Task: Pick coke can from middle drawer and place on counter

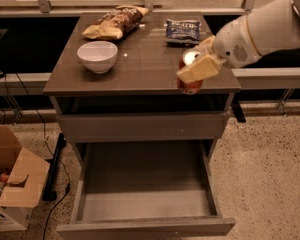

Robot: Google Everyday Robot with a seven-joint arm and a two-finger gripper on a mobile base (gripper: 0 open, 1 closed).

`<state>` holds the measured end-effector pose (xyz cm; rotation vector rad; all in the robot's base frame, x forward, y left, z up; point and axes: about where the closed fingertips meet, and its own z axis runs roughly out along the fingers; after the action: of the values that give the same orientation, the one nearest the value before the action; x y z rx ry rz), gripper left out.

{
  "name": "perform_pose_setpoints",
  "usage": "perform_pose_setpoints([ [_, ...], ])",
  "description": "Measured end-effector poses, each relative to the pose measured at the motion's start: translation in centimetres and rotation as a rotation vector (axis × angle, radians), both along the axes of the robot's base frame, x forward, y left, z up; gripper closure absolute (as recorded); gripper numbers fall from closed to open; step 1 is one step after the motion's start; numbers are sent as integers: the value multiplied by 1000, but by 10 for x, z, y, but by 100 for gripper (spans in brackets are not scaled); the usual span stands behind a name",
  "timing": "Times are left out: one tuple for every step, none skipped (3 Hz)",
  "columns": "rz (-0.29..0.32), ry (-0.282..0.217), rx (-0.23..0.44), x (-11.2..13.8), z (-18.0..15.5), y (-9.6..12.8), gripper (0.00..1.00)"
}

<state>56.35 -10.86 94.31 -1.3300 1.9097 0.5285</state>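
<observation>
My gripper (194,70) is shut on the coke can (189,86), a red can with a silver top. It holds the can upright over the front right part of the counter (140,69), right at the front edge. I cannot tell whether the can's base touches the surface. A cream finger (201,68) crosses the can's side. The white arm reaches in from the right. Below, the middle drawer (145,204) is pulled open, with nothing on its grey floor.
On the counter stand a white bowl (97,56) at the left, a brown chip bag (115,23) at the back left and a dark blue snack bag (182,30) at the back right. A cardboard box (12,184) and cables lie on the floor at the left.
</observation>
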Motion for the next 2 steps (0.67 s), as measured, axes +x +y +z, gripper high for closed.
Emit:
perform_pose_setpoints([
  [-21, -23, 61, 48, 18, 17, 100],
  [-51, -13, 116, 106, 19, 44, 97],
])
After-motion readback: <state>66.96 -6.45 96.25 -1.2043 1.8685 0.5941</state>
